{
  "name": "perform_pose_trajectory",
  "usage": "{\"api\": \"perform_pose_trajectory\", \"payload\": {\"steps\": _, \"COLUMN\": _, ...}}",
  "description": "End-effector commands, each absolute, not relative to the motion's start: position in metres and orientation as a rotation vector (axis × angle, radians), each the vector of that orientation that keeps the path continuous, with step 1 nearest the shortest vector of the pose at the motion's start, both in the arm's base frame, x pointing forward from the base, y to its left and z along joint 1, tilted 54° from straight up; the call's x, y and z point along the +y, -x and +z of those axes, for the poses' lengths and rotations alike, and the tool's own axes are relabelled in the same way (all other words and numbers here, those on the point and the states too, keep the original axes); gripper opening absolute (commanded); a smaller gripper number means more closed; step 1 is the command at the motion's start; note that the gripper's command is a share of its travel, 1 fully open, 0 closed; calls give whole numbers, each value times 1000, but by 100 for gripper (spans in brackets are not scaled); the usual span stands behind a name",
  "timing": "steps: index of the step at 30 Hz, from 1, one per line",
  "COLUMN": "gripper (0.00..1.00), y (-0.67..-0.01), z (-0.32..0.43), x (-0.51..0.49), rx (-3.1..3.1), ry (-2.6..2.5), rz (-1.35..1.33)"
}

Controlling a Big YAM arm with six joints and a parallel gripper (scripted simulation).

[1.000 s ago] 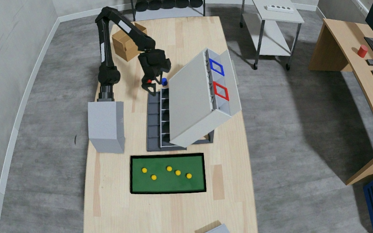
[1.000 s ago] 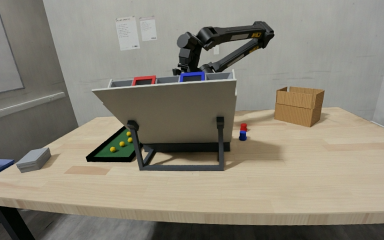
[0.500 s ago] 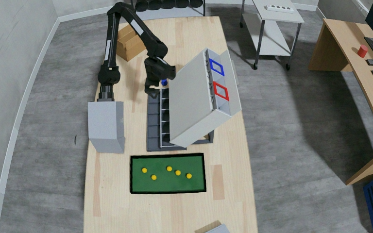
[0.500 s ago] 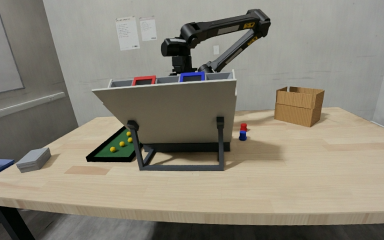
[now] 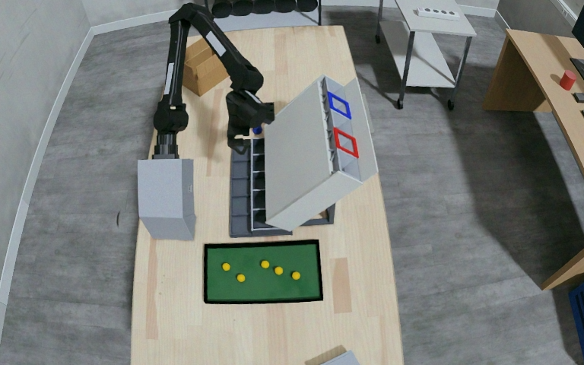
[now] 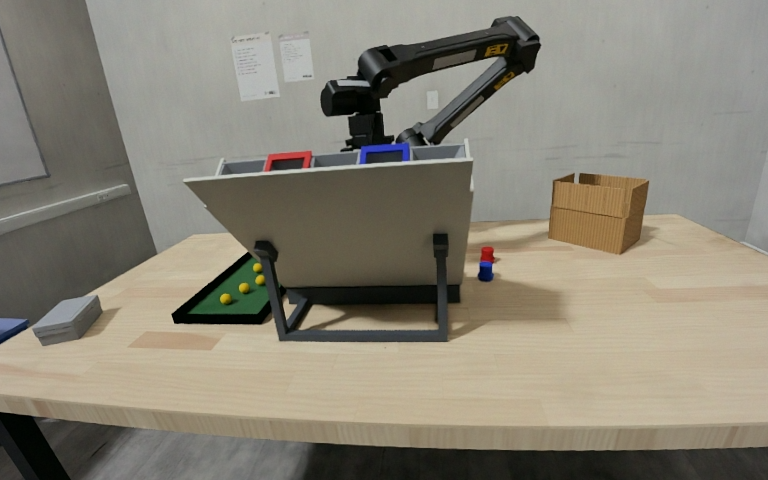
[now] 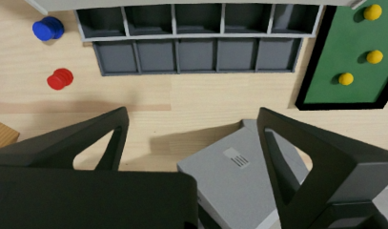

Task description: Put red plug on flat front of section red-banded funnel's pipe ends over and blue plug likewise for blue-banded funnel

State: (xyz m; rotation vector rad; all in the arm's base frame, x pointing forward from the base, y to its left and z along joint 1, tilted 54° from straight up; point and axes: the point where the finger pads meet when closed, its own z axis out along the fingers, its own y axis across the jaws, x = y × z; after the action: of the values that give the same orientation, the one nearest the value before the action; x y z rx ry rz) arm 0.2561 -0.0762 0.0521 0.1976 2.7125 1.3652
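Note:
My gripper (image 5: 239, 140) (image 7: 193, 114) is open and empty. It hangs above the table just left of the row of grey sections (image 5: 239, 180) (image 7: 195, 54), whose flat front parts are bare. The red plug (image 6: 487, 253) (image 7: 60, 79) and the blue plug (image 5: 257, 130) (image 6: 485, 271) (image 7: 48, 29) stand on the table beside the far end of that row. The slanted white cover (image 5: 295, 153) (image 6: 340, 220) hides the pipes. The red-banded funnel (image 5: 343, 134) (image 6: 287, 155) and the blue-banded funnel (image 5: 337, 96) (image 6: 383, 146) sit at its top. Several yellow marbles (image 5: 265, 264) (image 7: 375, 56) lie in the green tray (image 5: 263, 289) (image 6: 230, 306) (image 7: 353, 43).
A grey box (image 5: 166, 196) (image 7: 243, 176) stands at the arm's base, under my fingers in the wrist view. A cardboard box (image 5: 202, 68) (image 6: 597, 211) stands at the far end of the table. A small grey block (image 6: 67, 318) lies near the table's other end.

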Motion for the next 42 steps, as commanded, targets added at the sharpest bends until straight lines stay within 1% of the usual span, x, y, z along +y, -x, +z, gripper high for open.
{"api": "perform_pose_trajectory", "payload": {"steps": 1, "gripper": 100, "y": -266, "z": 56, "x": -88, "rx": 2695, "ry": -165, "rz": 1337}}
{"api": "perform_pose_trajectory", "payload": {"steps": 2, "gripper": 80, "y": -260, "z": 54, "x": -82, "rx": 2706, "ry": -198, "rz": 1342}}
{"api": "perform_pose_trajectory", "payload": {"steps": 35, "gripper": 80, "y": -260, "z": 53, "x": -82, "rx": 2705, "ry": -191, "rz": 1344}}
{"api": "perform_pose_trajectory", "payload": {"steps": 42, "gripper": 80, "y": -258, "z": -13, "x": -103, "rx": 2705, "ry": -191, "rz": 1344}}
